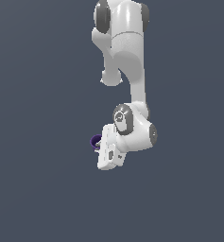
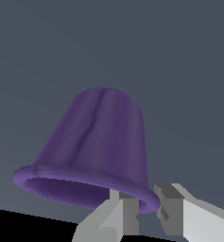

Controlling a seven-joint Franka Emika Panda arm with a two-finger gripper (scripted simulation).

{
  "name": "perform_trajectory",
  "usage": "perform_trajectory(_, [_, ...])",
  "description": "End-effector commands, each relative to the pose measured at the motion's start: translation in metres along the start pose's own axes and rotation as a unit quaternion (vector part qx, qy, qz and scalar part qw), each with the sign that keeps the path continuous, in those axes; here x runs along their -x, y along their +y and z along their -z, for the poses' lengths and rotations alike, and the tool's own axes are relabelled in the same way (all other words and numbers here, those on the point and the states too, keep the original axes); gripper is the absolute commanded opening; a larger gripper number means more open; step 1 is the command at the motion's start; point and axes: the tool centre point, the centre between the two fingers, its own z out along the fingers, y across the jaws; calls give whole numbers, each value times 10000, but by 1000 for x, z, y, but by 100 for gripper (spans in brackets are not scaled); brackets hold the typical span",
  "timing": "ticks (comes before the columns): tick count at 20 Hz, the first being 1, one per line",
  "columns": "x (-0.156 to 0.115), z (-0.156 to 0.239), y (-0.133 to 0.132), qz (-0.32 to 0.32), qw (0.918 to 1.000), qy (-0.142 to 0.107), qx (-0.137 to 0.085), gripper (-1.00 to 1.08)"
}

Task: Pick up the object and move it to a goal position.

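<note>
Right, big white arm (image 1: 127, 71) hangs down from the top of the exterior view, wrist bent, hand tilted toward that view's left. Grey ground (image 1: 38, 189) all round, nothing else on it that I can see.

Gripper (image 2: 141, 215): wrist view shows two pale fingers (image 2: 114, 215) either side of the cup's rim wall, one inside the mouth, one outside. Looks pinched on the rim, though actual contact is hard to confirm.

Purple cup (image 1: 96, 141) sits just off the hand on the exterior view's left, mostly hidden behind it. In the wrist view the cup (image 2: 97, 146) has its closed base pointing away from the camera and its flared open rim toward the fingers, so its long axis runs roughly along the fingers' reach. Whether it's off the ground, can't tell.

No goal marker visible.

No brands, labels or writing readable anywhere.
</note>
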Motion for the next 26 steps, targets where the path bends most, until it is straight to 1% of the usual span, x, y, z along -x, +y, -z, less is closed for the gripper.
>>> perform_trajectory(1, [0, 0, 0, 2, 10000, 2, 6, -100])
perform_trajectory(10, [0, 1, 0, 2, 10000, -1, 4, -100])
perform_trajectory(15, [1, 15, -7, 2, 10000, -1, 4, -100])
perform_trajectory(20, [2, 46, -21, 7, 10000, -4, 7, -100])
perform_trajectory(26, [4, 106, -49, 13, 10000, -7, 9, -100])
